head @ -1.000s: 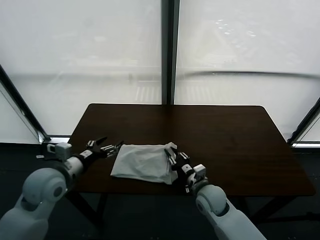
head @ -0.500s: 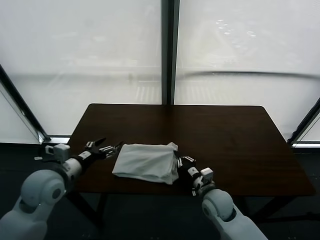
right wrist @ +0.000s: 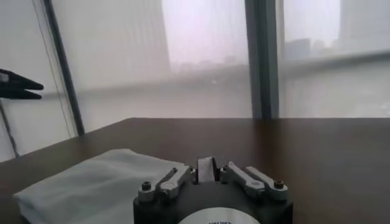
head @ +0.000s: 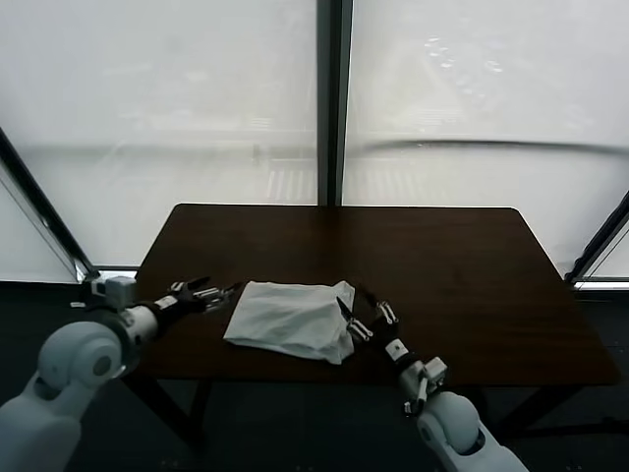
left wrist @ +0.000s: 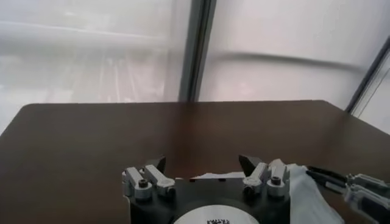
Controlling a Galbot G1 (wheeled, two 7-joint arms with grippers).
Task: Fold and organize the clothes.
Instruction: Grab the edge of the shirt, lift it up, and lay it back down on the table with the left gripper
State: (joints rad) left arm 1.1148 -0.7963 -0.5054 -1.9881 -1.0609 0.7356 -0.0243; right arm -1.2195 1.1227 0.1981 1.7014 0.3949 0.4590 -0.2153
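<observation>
A white, wrinkled cotton T-shirt (head: 290, 320), folded into a soft, roughly rectangular bundle, lies on a dark brown rectangular wooden table (head: 442, 265) in the lower centre of the head view, close to the table's near edge. No print shows on its visible side.

The left gripper (head: 218, 292) sits at the lower left of the frame, just beside the shirt's left edge. Its 2 thin black fingers are spread apart and hold nothing; whether a tip brushes the cloth cannot be told. In the left wrist view, the 2 dark fingertips (left wrist: 157, 163) stand well apart, with a white strip of shirt showing just beyond them.

The right gripper (head: 360, 315) is at the lower centre right, against the shirt's right edge. Its fingers look splayed and released in the head view. In the right wrist view, a small white piece sits between the finger bases, too unclear to identify, and the shirt spreads across the lower left of that frame.

Both arms are cut off by the bottom of the head view.

Behind the table, 2 pale frosted window panes (head: 157, 108) meet at a dark vertical frame post (head: 330, 98).
</observation>
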